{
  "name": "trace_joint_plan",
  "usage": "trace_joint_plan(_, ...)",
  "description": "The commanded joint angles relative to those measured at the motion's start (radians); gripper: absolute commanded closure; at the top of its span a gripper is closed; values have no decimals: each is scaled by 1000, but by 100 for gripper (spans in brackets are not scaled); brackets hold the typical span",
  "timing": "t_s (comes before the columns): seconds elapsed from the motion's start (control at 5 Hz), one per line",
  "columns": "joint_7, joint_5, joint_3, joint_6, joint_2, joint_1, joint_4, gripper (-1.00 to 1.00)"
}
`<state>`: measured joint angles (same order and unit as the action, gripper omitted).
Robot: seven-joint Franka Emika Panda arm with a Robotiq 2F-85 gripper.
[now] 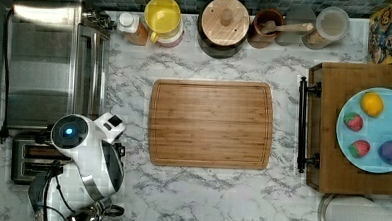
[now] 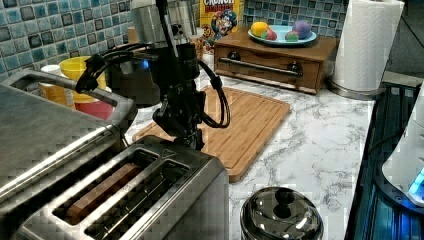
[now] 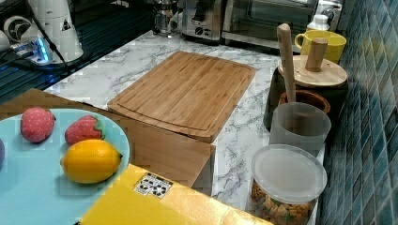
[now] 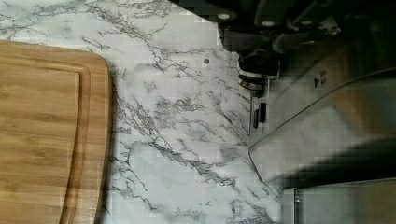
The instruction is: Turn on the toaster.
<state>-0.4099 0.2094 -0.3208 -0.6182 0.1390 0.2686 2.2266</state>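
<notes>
The brushed-steel toaster (image 2: 150, 195) fills the left view's foreground, and a brown slice stands in one of its two long slots. In the top view the toaster (image 1: 27, 155) sits at the lower left, partly under my white arm. My gripper (image 2: 192, 140) points down at the toaster's far end, touching or just above its top edge, and looks shut with nothing held. In the wrist view the gripper (image 4: 254, 53) sits right over a dark, silver-ringed knob (image 4: 254, 79) on the toaster's end face (image 4: 327, 121); whether they touch is unclear.
The large toaster oven (image 1: 51, 64) stands right beside the toaster. A wooden cutting board (image 1: 211, 123) lies mid-counter. A shiny lidded pot (image 2: 281, 215) sits near the toaster. Jars and a yellow mug (image 1: 162, 16) line the back; a fruit plate (image 1: 378, 128) is on a wooden box.
</notes>
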Motion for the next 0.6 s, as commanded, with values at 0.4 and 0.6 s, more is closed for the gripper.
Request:
trace_joint_plan(0.4, -10, -80, -63, -56, 106, 64, 93, 100)
trace_joint_plan(0.6, -12, -79, -59, -56, 106, 68, 93, 100)
